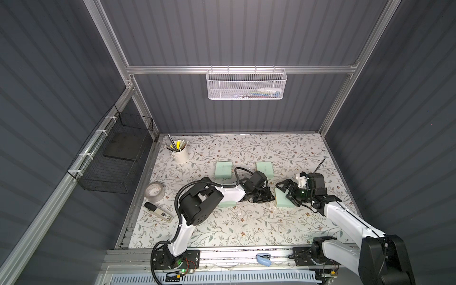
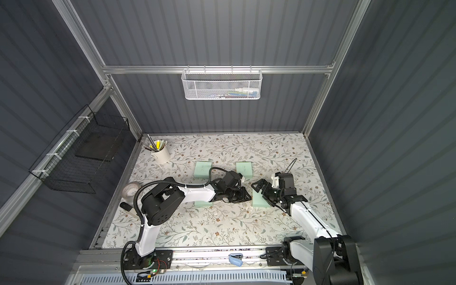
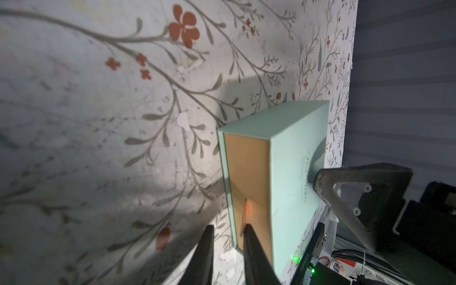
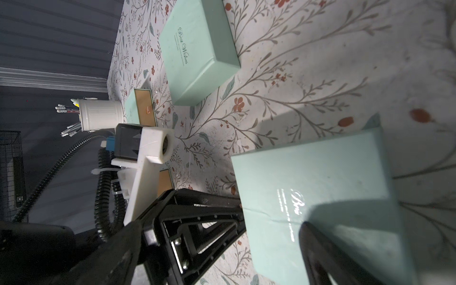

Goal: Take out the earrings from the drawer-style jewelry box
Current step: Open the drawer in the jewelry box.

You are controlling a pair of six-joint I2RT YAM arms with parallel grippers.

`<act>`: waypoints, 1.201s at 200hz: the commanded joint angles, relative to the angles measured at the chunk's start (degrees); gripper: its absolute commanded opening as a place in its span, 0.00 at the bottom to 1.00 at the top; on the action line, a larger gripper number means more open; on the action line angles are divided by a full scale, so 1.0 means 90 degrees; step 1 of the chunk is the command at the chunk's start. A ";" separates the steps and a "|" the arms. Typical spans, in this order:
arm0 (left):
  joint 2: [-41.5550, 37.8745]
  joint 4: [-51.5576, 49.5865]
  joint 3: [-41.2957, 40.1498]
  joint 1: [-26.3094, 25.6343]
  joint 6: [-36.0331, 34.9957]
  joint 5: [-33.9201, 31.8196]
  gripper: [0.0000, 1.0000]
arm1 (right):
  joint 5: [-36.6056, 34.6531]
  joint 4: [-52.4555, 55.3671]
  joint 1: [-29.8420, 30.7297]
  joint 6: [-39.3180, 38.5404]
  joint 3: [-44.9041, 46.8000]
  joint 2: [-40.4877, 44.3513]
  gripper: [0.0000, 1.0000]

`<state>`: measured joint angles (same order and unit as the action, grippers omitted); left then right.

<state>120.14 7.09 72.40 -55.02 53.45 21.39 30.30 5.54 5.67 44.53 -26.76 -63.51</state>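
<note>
A mint jewelry box lies flat at the table's middle right, its tan drawer front pushed in. A small orange pull tab sticks out of that front. My left gripper sits at the drawer end, narrowly open with table, the edge of the drawer front and the tab showing in the gap. One of its fingertips is right at the tab. My right gripper is wide open over the box, one finger resting on the lid. The earrings are hidden. I cannot identify the whitish flecks on the table.
Two more mint boxes lie farther back, and a third is partly under my left arm. A white pen cup, a tape roll and a black-and-white marker stand along the left side.
</note>
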 commanded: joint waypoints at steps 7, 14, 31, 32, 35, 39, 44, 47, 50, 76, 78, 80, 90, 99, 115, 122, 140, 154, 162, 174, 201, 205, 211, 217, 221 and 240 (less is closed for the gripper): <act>0.0118 0.0232 0.0097 0.0034 0.0105 0.0154 0.23 | 0.0080 -0.0157 0.0025 -0.0012 0.0033 -0.0024 0.99; 0.0118 0.0296 0.0087 0.0036 0.0123 0.0181 0.23 | 0.0080 -0.0159 0.0024 -0.0016 0.0041 -0.0019 0.99; 0.0118 0.0442 0.0046 0.0038 0.0181 0.0234 0.23 | 0.0098 -0.0185 0.0027 -0.0017 0.0043 -0.0217 0.99; 0.0118 0.0452 0.0044 0.0039 0.0183 0.0238 0.23 | 0.0104 -0.0190 0.0025 -0.0017 0.0039 -0.0223 0.99; 0.0110 0.0474 0.0042 0.0040 0.0186 0.0240 0.23 | 0.0109 -0.0195 0.0024 -0.0017 0.0043 -0.0236 0.99; 0.0109 0.0481 0.0034 0.0040 0.0198 0.0243 0.23 | 0.0118 -0.0210 0.0027 -0.0017 0.0037 -0.0246 0.99; 0.0109 0.0481 0.0041 0.0039 0.0203 0.0235 0.23 | 0.0129 -0.0221 0.0025 -0.0017 0.0043 -0.0260 0.99; 0.0109 0.0481 0.0041 0.0040 0.0204 0.0234 0.23 | 0.0124 -0.0225 0.0024 -0.0017 0.0044 -0.0270 0.99; 0.0109 0.0481 0.0041 0.0040 0.0199 0.0238 0.23 | 0.0129 -0.0230 0.0024 -0.0017 0.0044 -0.0282 0.99; 0.0146 0.0486 0.0062 0.0032 0.0208 0.0241 0.22 | 0.0163 -0.0293 0.0025 0.0001 0.0048 -0.0383 0.99; 0.0155 0.0483 0.0061 0.0035 0.0210 0.0238 0.22 | 0.0172 -0.0293 0.0029 0.0002 0.0045 -0.0397 0.99; 0.0157 0.0482 0.0066 0.0039 0.0215 0.0238 0.21 | 0.0171 -0.0301 0.0033 0.0003 0.0047 -0.0395 0.99; 0.0185 0.0481 0.0075 0.0034 0.0239 0.0233 0.19 | 0.0201 -0.0332 0.0029 0.0021 0.0057 -0.0427 0.99; 0.0196 0.0477 0.0082 0.0034 0.0241 0.0225 0.17 | 0.0199 -0.0343 0.0033 0.0023 0.0064 -0.0440 0.99; 0.0215 0.0454 0.0095 0.0040 0.0243 0.0209 0.14 | 0.0213 -0.0343 0.0032 0.0023 0.0063 -0.0456 0.99; 0.0216 0.0444 0.0109 0.0035 0.0245 0.0211 0.14 | 0.0211 -0.0343 0.0034 0.0015 0.0066 -0.0453 0.99; 0.0226 0.0414 0.0119 0.0039 0.0255 0.0169 0.09 | 0.0160 -0.0319 0.0039 0.0007 0.0068 -0.0447 0.99; 0.0217 0.0353 0.0136 0.0045 0.0253 0.0136 0.02 | 0.0051 -0.0257 0.0035 0.0030 0.0082 -0.0443 0.99; 0.0197 0.0272 0.0121 0.0040 0.0262 0.0109 0.00 | -0.0037 -0.0220 0.0034 0.0073 0.0095 -0.0442 0.99; 0.0135 0.0074 0.0121 0.0040 0.0196 0.0034 0.00 | -0.0135 -0.0205 0.0035 0.0126 0.0129 -0.0418 0.99; -0.0112 -0.0356 -0.0011 0.0040 0.0050 -0.0225 0.00 | -0.0419 -0.0166 0.0024 0.0271 0.0206 -0.0366 0.99; -0.0154 -0.0395 -0.0034 0.0037 0.0038 -0.0230 0.00 | -0.0449 -0.0162 0.0029 0.0293 0.0209 -0.0352 0.99; -0.0214 -0.0479 -0.0084 0.0040 0.0019 -0.0335 0.00 | -0.0496 -0.0148 0.0015 0.0300 0.0209 -0.0338 0.99; -0.0269 -0.0582 -0.0110 0.0048 -0.0011 -0.0491 0.00 | -0.0546 -0.0126 0.0019 0.0329 0.0214 -0.0324 0.99; -0.0305 -0.0669 -0.0115 0.0049 -0.0029 -0.0550 0.00 | -0.0583 -0.0104 0.0006 0.0348 0.0213 -0.0311 0.99; -0.0502 -0.0757 -0.0282 0.0088 -0.0064 -0.0697 0.00 | -0.0642 -0.0089 -0.0015 0.0403 0.0234 -0.0253 0.99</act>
<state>119.17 6.28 72.05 -55.07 54.78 19.07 28.77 1.56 5.78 47.07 -26.35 -66.06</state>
